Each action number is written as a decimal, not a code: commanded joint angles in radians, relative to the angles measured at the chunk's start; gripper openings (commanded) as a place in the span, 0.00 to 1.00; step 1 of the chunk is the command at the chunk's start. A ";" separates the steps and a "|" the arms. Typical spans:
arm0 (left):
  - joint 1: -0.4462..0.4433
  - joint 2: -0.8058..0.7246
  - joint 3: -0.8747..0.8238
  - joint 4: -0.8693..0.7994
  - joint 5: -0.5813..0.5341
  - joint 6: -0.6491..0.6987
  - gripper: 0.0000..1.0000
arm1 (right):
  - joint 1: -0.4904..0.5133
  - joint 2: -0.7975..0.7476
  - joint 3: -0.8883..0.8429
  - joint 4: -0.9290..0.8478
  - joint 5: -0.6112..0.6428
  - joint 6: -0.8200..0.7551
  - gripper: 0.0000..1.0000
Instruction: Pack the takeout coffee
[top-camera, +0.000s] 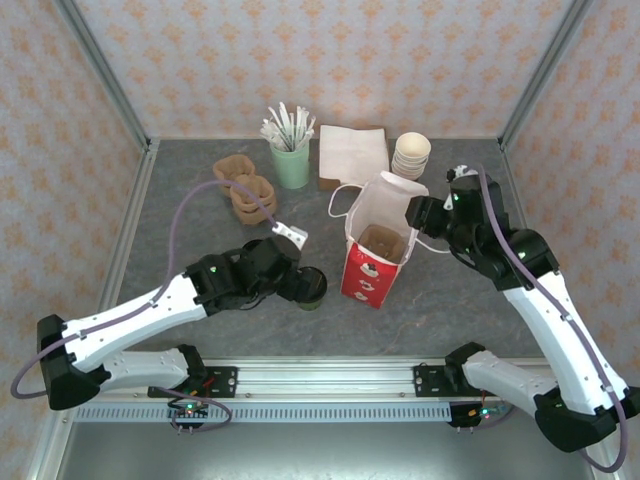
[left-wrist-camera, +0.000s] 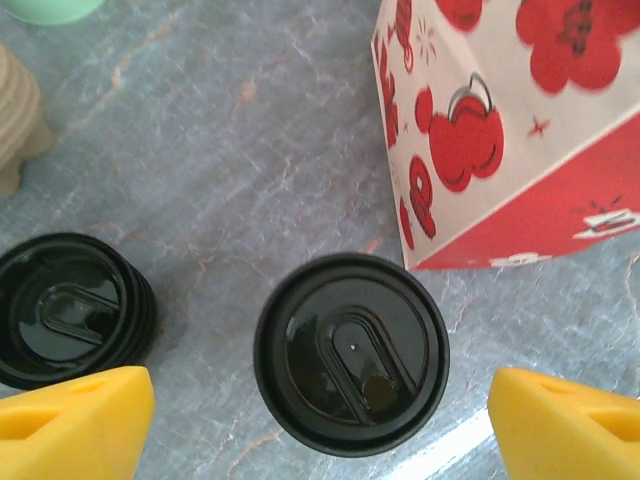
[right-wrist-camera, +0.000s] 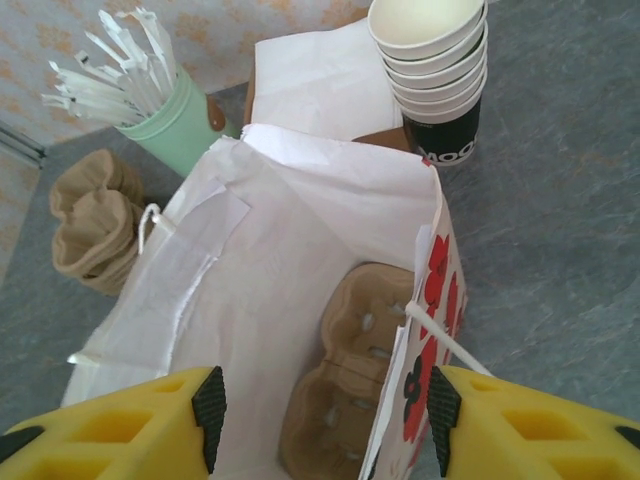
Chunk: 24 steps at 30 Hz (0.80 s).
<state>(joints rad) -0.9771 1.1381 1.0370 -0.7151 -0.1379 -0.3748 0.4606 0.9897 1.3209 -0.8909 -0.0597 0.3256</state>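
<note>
The takeout coffee (left-wrist-camera: 350, 352) stands upright on the grey table as a dark cup with its round black lid on, just left of the bag's red bottom corner. My left gripper (left-wrist-camera: 320, 415) is open above it, one yellow finger (left-wrist-camera: 75, 420) on each side and not touching. From above, the cup (top-camera: 313, 289) peeks out beside that gripper (top-camera: 298, 283). The red-and-white paper bag (top-camera: 376, 250) stands open with a brown cup carrier (right-wrist-camera: 360, 390) at its bottom. My right gripper (right-wrist-camera: 320, 410) is open over the bag's mouth, straddling its printed wall; it also appears at the bag's top edge (top-camera: 415, 213).
A loose stack of black lids (left-wrist-camera: 70, 308) lies left of the coffee. At the back stand a pale green cup of white sticks (top-camera: 291, 160), white napkins (top-camera: 352, 155), stacked paper cups (top-camera: 411, 155) and brown carriers (top-camera: 245, 188).
</note>
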 joint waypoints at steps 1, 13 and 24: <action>-0.048 0.028 -0.025 0.025 -0.092 -0.061 0.92 | -0.038 0.018 0.028 -0.015 0.001 -0.092 0.58; -0.095 0.135 -0.080 0.087 -0.115 -0.187 1.00 | -0.241 0.106 0.044 0.035 -0.184 -0.133 0.56; -0.096 0.162 -0.097 0.095 -0.179 -0.253 0.96 | -0.281 0.124 0.032 0.060 -0.238 -0.125 0.56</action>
<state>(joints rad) -1.0672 1.2900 0.9394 -0.6338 -0.2508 -0.5877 0.1860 1.1091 1.3296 -0.8562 -0.2821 0.2146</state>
